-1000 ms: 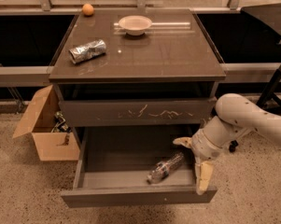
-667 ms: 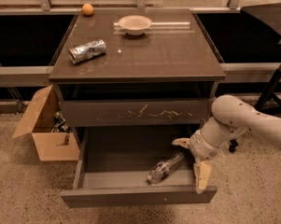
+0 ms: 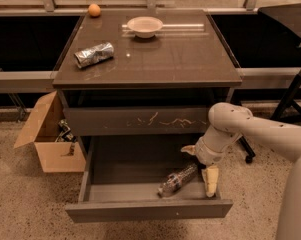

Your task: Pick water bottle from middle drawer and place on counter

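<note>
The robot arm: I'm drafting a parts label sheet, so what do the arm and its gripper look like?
The arm is smooth, rounded, off-white tubing with a bulbous joint near the drawer cabinet and a ribbed, paler wrist section. The gripper, inside the open middle drawer by the water bottle, has two flat, tapering cream-yellow fingers. No cables are visible.

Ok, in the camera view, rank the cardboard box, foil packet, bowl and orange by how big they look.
1. Cardboard box
2. Foil packet and bowl, too alike to rank
3. Orange

The gripper is open in the drawer, beside the water bottle.
</note>
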You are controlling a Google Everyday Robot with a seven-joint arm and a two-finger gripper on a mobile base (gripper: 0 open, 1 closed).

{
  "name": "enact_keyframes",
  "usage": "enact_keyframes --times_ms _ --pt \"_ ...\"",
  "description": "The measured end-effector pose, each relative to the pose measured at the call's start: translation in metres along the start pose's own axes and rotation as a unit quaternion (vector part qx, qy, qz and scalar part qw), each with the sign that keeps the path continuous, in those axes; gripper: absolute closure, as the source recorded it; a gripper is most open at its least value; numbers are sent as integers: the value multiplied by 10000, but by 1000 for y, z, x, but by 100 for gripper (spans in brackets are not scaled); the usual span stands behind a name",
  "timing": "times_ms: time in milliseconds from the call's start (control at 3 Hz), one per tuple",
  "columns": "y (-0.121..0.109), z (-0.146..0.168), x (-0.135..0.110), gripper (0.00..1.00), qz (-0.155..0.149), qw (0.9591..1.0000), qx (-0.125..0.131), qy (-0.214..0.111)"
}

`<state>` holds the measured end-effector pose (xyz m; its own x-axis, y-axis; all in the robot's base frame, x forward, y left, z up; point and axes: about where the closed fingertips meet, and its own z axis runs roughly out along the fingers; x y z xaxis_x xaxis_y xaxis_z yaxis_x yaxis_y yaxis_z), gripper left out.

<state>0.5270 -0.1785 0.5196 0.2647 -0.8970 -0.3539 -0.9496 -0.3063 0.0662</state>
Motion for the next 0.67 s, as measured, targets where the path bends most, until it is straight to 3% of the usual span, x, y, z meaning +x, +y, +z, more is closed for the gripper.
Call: enact_keyframes --times_ms 333,667 --pt "-16 10 15 0 -163 9998 45 144" --pt "-29 23 22 0 -294 9988 315 218"
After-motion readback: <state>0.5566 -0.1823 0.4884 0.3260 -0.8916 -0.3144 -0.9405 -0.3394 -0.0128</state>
